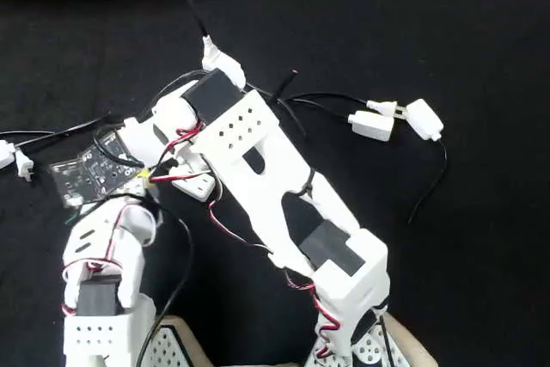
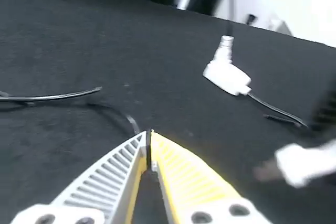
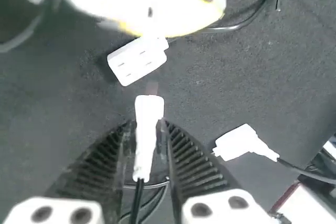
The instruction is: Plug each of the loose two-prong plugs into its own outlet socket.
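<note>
the right pincer (image 3: 148, 129) is closed tight on the held plug (image 3: 148, 109), which is white, with its black cable (image 3: 137, 195) running back between the black fingers (image 3: 105, 166). the plug's front end points at the white outlet socket (image 3: 137, 61), near it but apart. the socket's face shows paired slots. a side plug (image 3: 241, 142) lies on the black tabletop (image 3: 252, 77) beside that pincer.

the left pincer (image 2: 149, 141), white on one side and yellow on the other, has its tips pressed together with nothing between them. ahead of it, well apart, a far plug (image 2: 227, 74) lies on the tabletop with its cord trailing away.

from above, the socket (image 1: 196, 186) peeks out at the edge of the right arm (image 1: 284, 195), near the left arm's yellow tip. this view adds a pair of plugs (image 1: 371, 125) just beside each other off to one side, and an edge plug (image 1: 21, 162) at the other.
</note>
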`<state>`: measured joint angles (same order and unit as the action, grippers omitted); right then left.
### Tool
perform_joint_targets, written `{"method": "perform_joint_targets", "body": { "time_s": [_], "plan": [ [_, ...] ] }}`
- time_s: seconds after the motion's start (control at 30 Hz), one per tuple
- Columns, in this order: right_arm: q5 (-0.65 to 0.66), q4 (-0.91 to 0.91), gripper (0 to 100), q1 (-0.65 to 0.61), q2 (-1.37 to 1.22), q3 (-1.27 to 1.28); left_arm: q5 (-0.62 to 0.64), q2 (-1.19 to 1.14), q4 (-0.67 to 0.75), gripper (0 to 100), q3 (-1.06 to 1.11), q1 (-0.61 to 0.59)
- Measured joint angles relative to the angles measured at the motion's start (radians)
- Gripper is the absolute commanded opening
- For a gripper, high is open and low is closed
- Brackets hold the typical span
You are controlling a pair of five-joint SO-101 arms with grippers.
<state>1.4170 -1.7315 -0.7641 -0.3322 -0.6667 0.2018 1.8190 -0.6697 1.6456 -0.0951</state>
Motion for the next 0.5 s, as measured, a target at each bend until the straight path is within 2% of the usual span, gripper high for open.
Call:
{"method": "perform_joint_targets", "body": {
  "time_s": [0.23,0.5],
  "plan": [
    [-0.060,0.000,1.1,-0.025,0.000,0.000,0.000,0.000,0.008,3,0.000,0.157],
    [-0.138,0.000,1.1,-0.057,0.054,0.000,0.000,0.005,0.009,3,-0.002,0.187]
  ]
}}
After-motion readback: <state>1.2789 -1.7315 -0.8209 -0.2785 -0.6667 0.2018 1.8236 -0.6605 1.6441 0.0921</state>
